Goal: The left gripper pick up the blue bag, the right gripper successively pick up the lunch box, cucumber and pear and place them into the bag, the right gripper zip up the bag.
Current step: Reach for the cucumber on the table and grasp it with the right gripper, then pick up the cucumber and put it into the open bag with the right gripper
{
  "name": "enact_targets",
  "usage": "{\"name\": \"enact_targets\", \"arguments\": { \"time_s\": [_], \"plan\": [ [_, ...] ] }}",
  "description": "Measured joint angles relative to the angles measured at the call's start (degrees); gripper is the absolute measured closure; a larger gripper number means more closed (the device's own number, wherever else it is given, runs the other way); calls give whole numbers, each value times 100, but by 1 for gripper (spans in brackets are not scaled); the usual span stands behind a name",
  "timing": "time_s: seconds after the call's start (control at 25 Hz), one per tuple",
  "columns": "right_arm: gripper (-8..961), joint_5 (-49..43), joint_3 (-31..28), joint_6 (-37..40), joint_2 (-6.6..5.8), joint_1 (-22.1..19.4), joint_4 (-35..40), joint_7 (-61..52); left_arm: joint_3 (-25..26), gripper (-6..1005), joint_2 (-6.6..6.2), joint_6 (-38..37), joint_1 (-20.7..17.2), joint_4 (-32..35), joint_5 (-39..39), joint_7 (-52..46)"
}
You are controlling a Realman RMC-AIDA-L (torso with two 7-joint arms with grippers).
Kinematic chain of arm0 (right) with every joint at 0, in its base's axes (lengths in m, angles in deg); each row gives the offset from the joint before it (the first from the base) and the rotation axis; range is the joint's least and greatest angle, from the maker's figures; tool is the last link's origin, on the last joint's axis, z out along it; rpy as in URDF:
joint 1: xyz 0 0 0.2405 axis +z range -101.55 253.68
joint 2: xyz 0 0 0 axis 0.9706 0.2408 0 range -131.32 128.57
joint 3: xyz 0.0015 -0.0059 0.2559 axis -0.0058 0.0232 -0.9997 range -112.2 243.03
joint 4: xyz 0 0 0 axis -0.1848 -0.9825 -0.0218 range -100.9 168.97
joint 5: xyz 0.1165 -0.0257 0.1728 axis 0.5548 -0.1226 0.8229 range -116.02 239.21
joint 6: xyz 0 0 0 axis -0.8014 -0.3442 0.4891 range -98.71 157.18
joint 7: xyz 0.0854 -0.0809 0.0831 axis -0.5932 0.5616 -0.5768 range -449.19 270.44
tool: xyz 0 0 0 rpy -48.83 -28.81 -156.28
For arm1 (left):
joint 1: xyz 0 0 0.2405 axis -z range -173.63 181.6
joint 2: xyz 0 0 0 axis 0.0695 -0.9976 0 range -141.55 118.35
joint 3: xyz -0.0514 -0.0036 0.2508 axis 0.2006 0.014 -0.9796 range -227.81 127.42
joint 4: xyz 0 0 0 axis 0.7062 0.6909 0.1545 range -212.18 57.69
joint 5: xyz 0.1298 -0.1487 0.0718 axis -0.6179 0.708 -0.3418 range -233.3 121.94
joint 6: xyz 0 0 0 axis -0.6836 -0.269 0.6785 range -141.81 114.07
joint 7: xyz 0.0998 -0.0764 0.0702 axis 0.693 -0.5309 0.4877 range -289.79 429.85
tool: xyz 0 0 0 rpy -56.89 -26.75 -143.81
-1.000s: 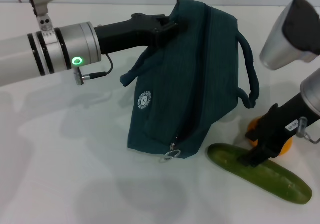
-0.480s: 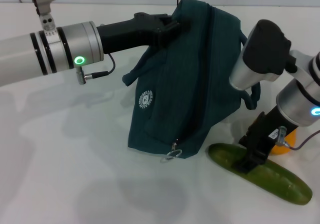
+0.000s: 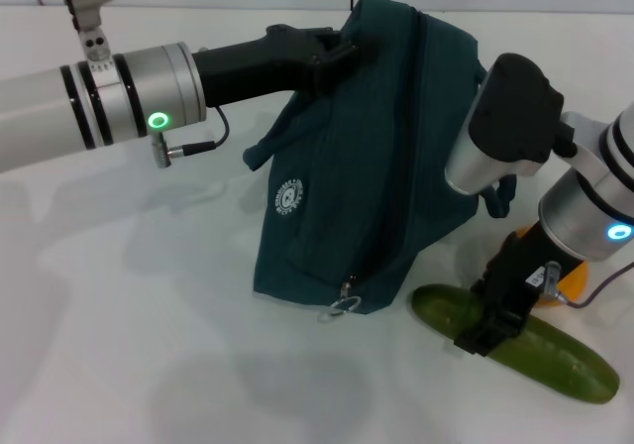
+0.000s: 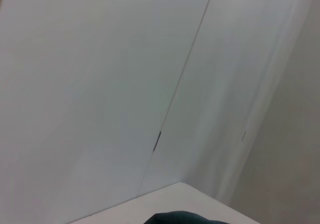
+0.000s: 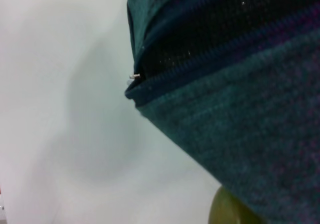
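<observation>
cucumber (image 3: 515,343) lies on the desk (image 3: 149,345) beside the bag (image 3: 376,157), long axis running diagonally. right end effector (image 3: 487,331) sits right on its near-bag end, can't tell its spread. left end effector (image 3: 332,53) pinches the bag top.

The right gripper (image 3: 482,333) lowers around the cucumber (image 3: 515,344), the arm swinging lower in front of the blue bag (image 3: 367,157).

Pale grey-white wall panels (image 4: 100,84) fill most of the left wrist view, split by a thin dark seam (image 4: 182,74). A white tabletop corner (image 4: 175,204) shows beneath, with a sliver of dark teal-blue fabric bag (image 4: 180,218) at the edge.
</observation>
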Motion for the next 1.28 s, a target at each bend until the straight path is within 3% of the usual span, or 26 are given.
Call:
{"name": "enact_targets", "arguments": {
  "time_s": [0.4, 0.52, 0.6, 0.76, 1.04, 1.28],
  "plan": [
    [334, 143, -39, -87, -3, 170, -383, -51, 0, 884, -5, 0, -5, 70, 1, 48],
    [416, 268, -142, -80, -33, 132, -261, 14, 0, 884, -7, 0, -31, 70, 1, 64],
    [413, 354, -333, 24, -44, 72, -192, 144, 0, 884, -9, 0, -45, 69, 5, 67],
    [407, 871, -1018, 535, -55, -186, -141, 800, 0, 884, -13, -1, -61, 64, 36, 80],
    [397, 2212, -2829, 1910, -72, -920, -134, 2392, 0, 884, -18, 0, -89, 31, 74, 82],
    [388, 3413, -3875, 2187, -78, -1414, -453, 3587, 0, 885, -18, -2, -94, 44, 78, 139]
  ]
}}
